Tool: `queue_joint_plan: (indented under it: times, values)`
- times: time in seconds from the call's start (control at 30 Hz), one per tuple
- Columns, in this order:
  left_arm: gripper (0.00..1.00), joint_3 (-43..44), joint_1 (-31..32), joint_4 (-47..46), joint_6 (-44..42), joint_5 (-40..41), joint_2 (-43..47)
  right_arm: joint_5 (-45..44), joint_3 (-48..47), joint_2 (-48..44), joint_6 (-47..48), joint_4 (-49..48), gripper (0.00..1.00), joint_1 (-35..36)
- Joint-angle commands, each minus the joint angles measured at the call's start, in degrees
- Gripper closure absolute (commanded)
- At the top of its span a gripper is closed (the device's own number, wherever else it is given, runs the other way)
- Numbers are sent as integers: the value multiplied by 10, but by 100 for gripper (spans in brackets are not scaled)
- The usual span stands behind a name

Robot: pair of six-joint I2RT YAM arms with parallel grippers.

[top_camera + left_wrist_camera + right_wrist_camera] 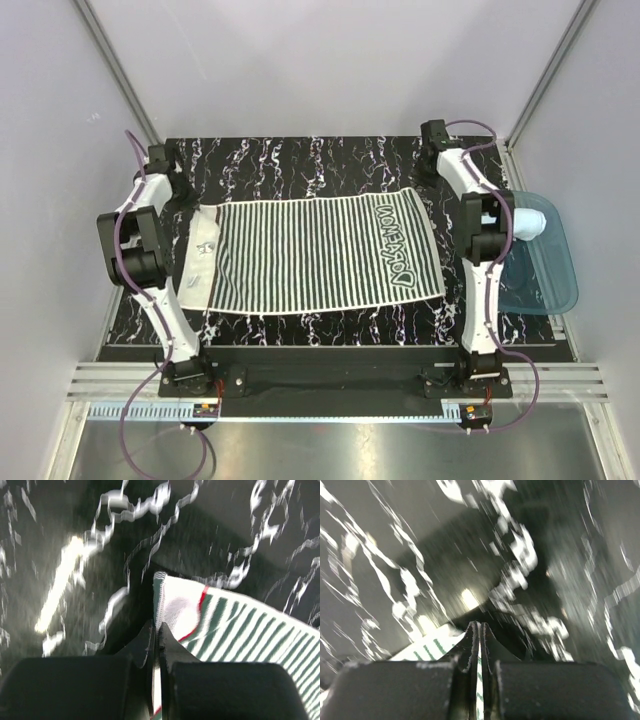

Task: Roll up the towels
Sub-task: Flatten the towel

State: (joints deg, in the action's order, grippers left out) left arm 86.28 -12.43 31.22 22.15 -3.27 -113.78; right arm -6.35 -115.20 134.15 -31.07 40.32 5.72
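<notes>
The striped towel (310,255) lies spread flat across the black marbled table (300,160), with dark lettering near its right end. My left gripper (192,198) sits at its far-left corner, shut on the hem; in the left wrist view, the towel (240,630) runs into the closed left gripper (156,626). My right gripper (428,175) is at the far-right corner, and in the right wrist view the right gripper (479,625) is shut with a strip of towel (425,647) pinched between the fingers. The pale blue towel (530,220) lies bundled in the tray.
A translucent blue plastic tray (545,285) sits at the table's right edge, beside the right arm. White walls and metal posts close off the back and sides. A metal rail runs along the near edge behind the arm bases.
</notes>
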Motion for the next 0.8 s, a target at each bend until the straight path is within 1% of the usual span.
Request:
queue_joint_plan:
  times: [0.0, 0.03, 0.1, 0.13, 0.17, 0.3, 0.37, 0.4, 0.43, 0.47, 0.5, 0.53, 0.57, 0.6, 0.63, 0.67, 0.7, 0.73, 0.77]
  values:
    - [100, 87, -5, -13, -17, 21, -31, -1, -108, 34, 9, 3, 100, -9]
    - [100, 111, -4, -7, -18, 26, -42, 2, -126, 58, 9, 12, 100, -10]
    - [100, 130, -6, 0, -25, 31, -66, 1, -172, 80, 14, 20, 100, -13]
    - [100, 153, -6, 5, -27, 48, -82, -3, -194, 96, 14, 31, 100, -15]
    - [100, 167, -6, 12, -31, 51, -82, -5, -195, 103, 13, 31, 100, -18]
    - [100, 250, -6, 54, -47, 69, -143, -5, -225, 125, 0, 29, 100, -26]
    - [96, 286, -7, 70, -51, 73, -169, 1, -247, 136, 2, 30, 100, -27]
    - [93, 295, -8, 76, -52, 74, -177, 8, -255, 146, 7, 26, 84, -26]
    - [86, 305, -8, 81, -53, 73, -183, 10, -263, 153, 10, 27, 79, -27]
    - [71, 311, -8, 90, -55, 72, -191, 7, -282, 159, 12, 32, 75, -29]
    - [59, 316, -8, 95, -55, 75, -192, 10, -292, 168, 14, 43, 68, -30]
    - [51, 313, -10, 97, -54, 77, -189, 21, -301, 168, 14, 50, 58, -33]
    - [36, 308, -12, 98, -52, 79, -175, 27, -315, 167, 14, 58, 53, -35]
    - [32, 297, -15, 97, -50, 81, -162, 30, -316, 161, 19, 68, 49, -36]
    - [28, 276, -23, 93, -45, 81, -147, 23, -311, 136, 22, 68, 38, -37]
    - [24, 261, -29, 87, -36, 78, -112, 21, -291, 119, 22, 66, 33, -39]
    - [21, 247, -35, 83, -32, 77, -93, 20, -280, 80, 26, 59, 30, -39]
    - [20, 222, -45, 82, -26, 79, -73, 15, -268, 60, 26, 58, 22, -39]
    - [19, 211, -51, 88, -21, 82, -31, 18, -243, 39, 25, 57, 19, -40]
